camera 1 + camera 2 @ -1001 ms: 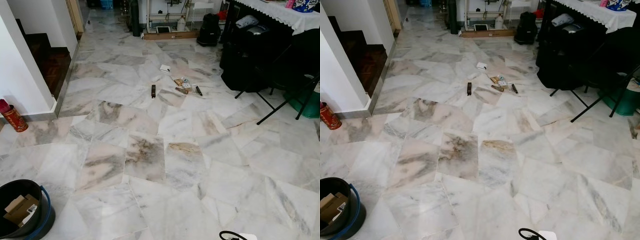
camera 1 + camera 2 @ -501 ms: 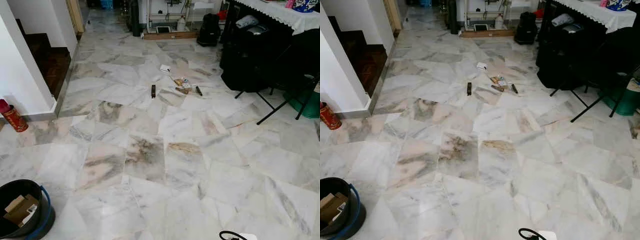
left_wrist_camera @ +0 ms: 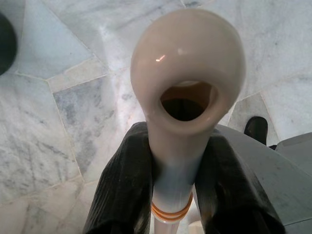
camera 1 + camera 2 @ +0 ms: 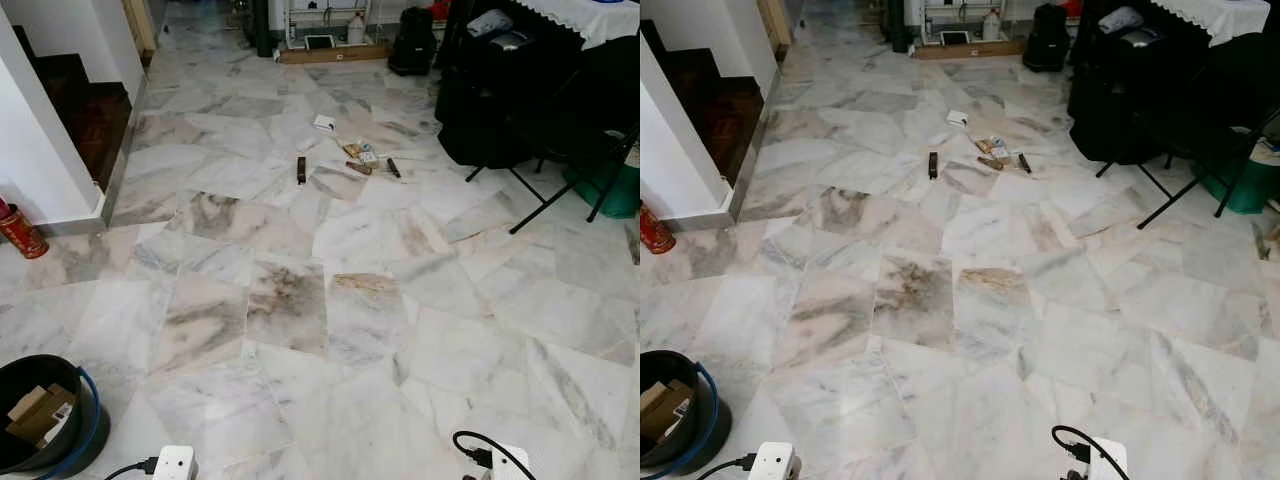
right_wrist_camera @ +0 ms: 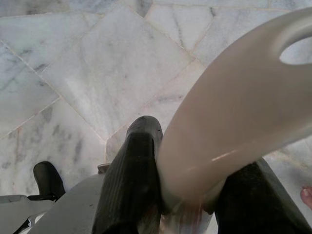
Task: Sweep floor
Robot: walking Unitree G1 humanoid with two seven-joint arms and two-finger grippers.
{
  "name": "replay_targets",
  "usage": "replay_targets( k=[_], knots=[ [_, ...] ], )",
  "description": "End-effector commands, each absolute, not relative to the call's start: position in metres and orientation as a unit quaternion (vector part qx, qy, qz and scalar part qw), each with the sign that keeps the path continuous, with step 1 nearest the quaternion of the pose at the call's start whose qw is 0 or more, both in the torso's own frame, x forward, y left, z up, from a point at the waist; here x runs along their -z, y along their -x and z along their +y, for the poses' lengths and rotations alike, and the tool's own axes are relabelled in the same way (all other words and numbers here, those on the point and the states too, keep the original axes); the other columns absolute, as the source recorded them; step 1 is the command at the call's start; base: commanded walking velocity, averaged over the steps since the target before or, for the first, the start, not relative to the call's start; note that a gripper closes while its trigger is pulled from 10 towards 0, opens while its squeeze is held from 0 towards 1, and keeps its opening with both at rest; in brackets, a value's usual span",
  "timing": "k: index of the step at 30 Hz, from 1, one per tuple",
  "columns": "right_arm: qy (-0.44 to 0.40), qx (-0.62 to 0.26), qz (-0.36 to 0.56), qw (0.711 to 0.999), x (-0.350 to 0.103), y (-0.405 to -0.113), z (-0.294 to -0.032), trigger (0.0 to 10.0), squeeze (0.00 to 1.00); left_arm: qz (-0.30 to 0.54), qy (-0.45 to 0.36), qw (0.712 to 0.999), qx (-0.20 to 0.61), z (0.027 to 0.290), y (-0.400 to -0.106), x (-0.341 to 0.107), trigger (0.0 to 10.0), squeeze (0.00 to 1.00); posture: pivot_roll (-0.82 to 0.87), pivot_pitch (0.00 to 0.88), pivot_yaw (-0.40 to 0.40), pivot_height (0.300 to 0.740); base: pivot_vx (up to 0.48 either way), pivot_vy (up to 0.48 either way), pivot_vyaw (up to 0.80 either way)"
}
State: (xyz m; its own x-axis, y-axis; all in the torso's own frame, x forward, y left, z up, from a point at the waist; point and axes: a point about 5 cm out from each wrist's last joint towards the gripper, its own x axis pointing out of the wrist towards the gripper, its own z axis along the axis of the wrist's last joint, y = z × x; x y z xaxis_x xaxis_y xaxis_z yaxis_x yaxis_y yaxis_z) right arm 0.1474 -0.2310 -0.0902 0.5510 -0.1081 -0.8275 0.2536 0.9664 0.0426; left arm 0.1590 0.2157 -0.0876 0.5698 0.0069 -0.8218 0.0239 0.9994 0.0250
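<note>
A cluster of litter lies on the marble floor some way ahead: a white box (image 4: 324,122), a dark bar (image 4: 301,169), wrappers (image 4: 360,155) and a small dark piece (image 4: 392,167). In the left wrist view my left gripper (image 3: 175,156) is shut on a cream handle (image 3: 187,63) with a hanging hole and orange rings. My right gripper (image 5: 195,163) is shut on a broader cream handle (image 5: 234,117), also with a hole at its end. What is at the far end of either handle is hidden. White wrist units with black cables (image 4: 175,462) (image 4: 500,462) poke up at the bottom edge.
A black bucket with a blue handle (image 4: 85,400), holding cardboard, stands at my near left. A red canister (image 4: 20,230) sits by the white wall corner (image 4: 40,150), with dark steps (image 4: 85,110) behind. Black folding chair (image 4: 560,130), green bin (image 4: 615,190) and black bags (image 4: 415,45) crowd the right.
The camera has tipped down and moved forward a little, so the whole scene slid up. Both white wrist units have risen into the bottom edge; the left one is newly seen.
</note>
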Motion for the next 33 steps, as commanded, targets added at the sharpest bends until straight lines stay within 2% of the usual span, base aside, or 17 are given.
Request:
replay_targets(
  k=[1,4,5,11,15,27,33],
  knots=[
    [-0.080,0.101,0.472,0.872,0.093,-0.140,-0.232,10.0,0.00,0.456,-0.021,0.889,0.010,0.215,-0.158,0.087,10.0,0.00,-0.08,0.057,-0.030,0.740,0.000,0.000,0.00],
    [-0.062,0.086,0.480,0.871,0.093,-0.138,-0.233,10.0,0.00,0.456,-0.021,0.890,0.009,0.215,-0.158,0.087,10.0,0.00,-0.09,0.061,-0.033,0.740,0.000,0.000,0.00],
    [-0.030,0.065,0.490,0.869,0.094,-0.135,-0.235,10.0,0.00,0.457,-0.022,0.889,0.011,0.215,-0.158,0.088,10.0,0.00,-0.09,0.060,-0.036,0.740,0.000,0.000,0.00],
    [-0.005,0.058,0.493,0.868,0.095,-0.132,-0.234,10.0,0.00,0.457,-0.023,0.889,0.014,0.212,-0.157,0.088,10.0,0.00,-0.08,0.057,-0.035,0.740,0.000,0.000,0.00],
    [-0.007,0.057,0.487,0.871,0.096,-0.134,-0.227,10.0,0.00,0.451,-0.022,0.892,0.013,0.213,-0.159,0.087,10.0,0.00,-0.09,0.054,-0.033,0.740,0.000,0.000,0.00],
    [-0.013,0.071,0.457,0.887,0.090,-0.148,-0.229,10.0,0.00,0.440,-0.015,0.898,0.012,0.214,-0.163,0.085,10.0,0.00,-0.09,0.051,-0.029,0.740,0.000,0.000,0.00],
    [-0.020,0.074,0.448,0.891,0.088,-0.150,-0.228,10.0,0.00,0.443,-0.011,0.897,0.017,0.214,-0.163,0.085,10.0,0.00,-0.09,0.058,-0.029,0.740,0.360,0.000,0.00]
  ],
)
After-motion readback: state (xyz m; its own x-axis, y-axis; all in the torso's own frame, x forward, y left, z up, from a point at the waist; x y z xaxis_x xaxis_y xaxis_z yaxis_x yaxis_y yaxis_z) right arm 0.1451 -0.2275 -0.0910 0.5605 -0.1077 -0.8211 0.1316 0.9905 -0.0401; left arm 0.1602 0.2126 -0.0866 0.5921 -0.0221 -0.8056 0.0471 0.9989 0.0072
